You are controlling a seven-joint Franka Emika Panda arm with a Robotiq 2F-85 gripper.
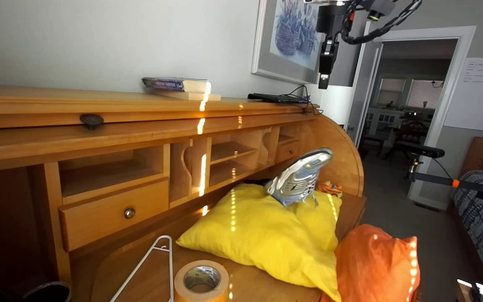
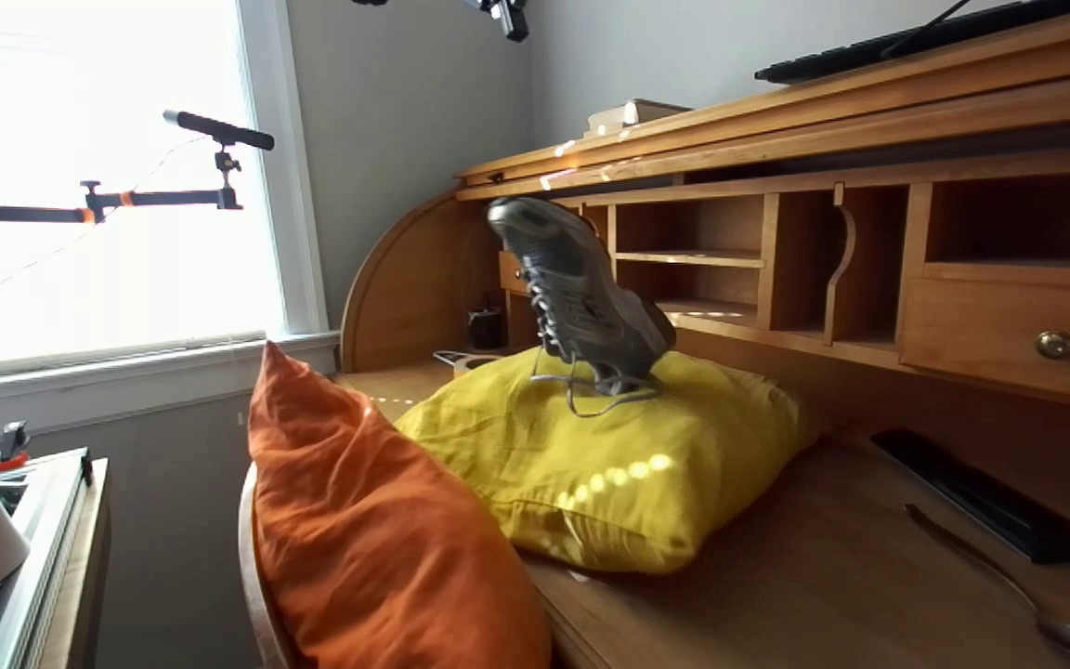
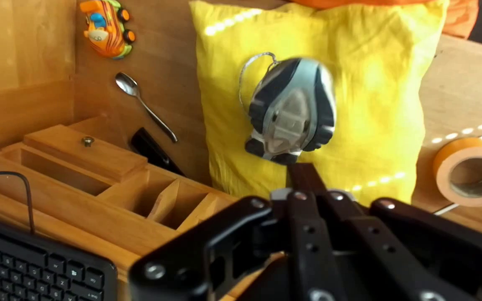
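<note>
My gripper is closed with nothing inside, well above the shoe, which tilts steeply on the yellow pillow. I fear such soft support could let it topple, perhaps towards the near orange pillow.

Below the pincer, we see a honey-brown wooden surface carrying a square yellow cloth cushion. Left of the pincer in the wrist view, it bears an orange toy car, a silver metal spoon and a black oblong object; right, a round tan tape roll and a white triangular hanger.
</note>
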